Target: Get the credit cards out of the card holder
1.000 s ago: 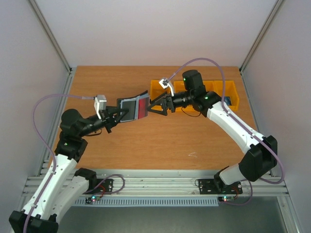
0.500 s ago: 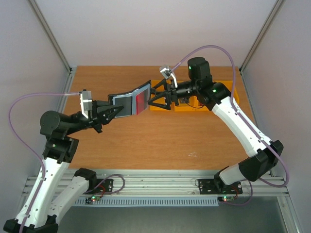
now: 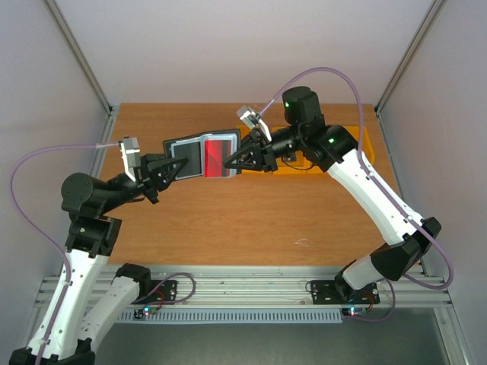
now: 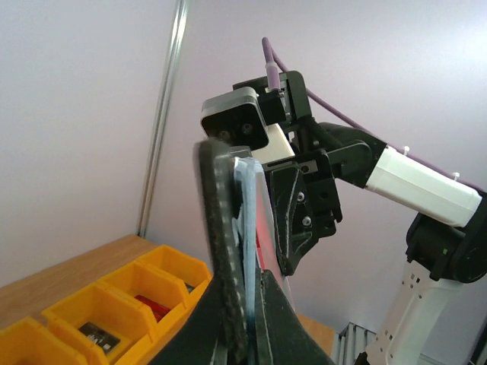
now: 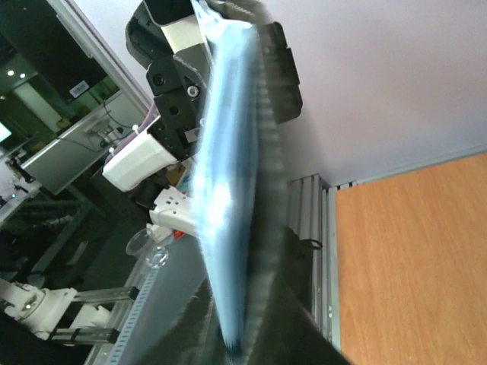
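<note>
One card holder [image 3: 199, 156] is hanging open above the table [image 3: 251, 220], one red card [image 3: 217, 158] showing; left gripper [image 3: 173, 163] jaws are pinching its left edge, right gripper [image 3: 237, 160] jaws, spread before, are now clamping its right edge

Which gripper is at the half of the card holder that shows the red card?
The right gripper: it meets the card holder at the half with the red card; the left gripper clamps the plain grey-blue half.

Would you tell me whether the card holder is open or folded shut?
Open: the card holder is spread out, its grey-blue inner face and a red card showing from above.
</note>
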`<state>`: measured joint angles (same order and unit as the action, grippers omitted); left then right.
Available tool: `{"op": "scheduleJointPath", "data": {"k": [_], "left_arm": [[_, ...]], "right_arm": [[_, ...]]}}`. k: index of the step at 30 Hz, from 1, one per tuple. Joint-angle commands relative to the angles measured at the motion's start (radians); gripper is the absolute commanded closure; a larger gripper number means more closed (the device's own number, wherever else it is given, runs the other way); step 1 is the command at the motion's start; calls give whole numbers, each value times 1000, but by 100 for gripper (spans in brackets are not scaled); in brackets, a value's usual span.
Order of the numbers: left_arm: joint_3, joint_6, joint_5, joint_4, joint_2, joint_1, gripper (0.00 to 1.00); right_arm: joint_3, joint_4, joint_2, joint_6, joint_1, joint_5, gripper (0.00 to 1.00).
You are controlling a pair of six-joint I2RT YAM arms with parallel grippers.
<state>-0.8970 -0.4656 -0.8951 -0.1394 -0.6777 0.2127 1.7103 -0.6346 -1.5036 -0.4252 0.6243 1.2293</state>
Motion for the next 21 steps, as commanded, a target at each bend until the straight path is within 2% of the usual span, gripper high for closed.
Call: {"op": "scheduleJointPath", "data": {"k": [1, 4, 5, 7, 8, 10, 11, 16, 19, 21], "left_arm": [[18, -13, 41, -3, 32, -18, 100], [17, -10, 81, 36, 34, -18, 100], [17, -13, 132, 75, 34, -19, 92], [21, -23, 317, 202, 42, -20, 58], [27, -31, 452, 273, 44, -22, 48], [45, -60, 712, 395, 44, -40, 40], [56, -74, 831, 449, 42, -54, 37], [130, 39, 1000, 504, 65, -87, 34], [139, 46, 915, 477, 82, -109, 35], [143, 82, 735, 411, 89, -111, 42]], "right_arm": [[0, 10, -20, 50, 4, 19, 99], [1, 15, -18, 55, 4, 2, 99], [1, 8, -19, 54, 4, -14, 99], [3, -24, -26, 52, 5, -90, 99], [5, -49, -32, 56, 3, -141, 99], [20, -110, -62, 74, 1, -252, 99], [38, -152, -84, 81, 2, -325, 99], [114, -343, -173, 126, 20, -676, 99], [138, -409, -207, 122, 52, -814, 99], [159, -433, -223, 103, 80, -831, 99]]}}
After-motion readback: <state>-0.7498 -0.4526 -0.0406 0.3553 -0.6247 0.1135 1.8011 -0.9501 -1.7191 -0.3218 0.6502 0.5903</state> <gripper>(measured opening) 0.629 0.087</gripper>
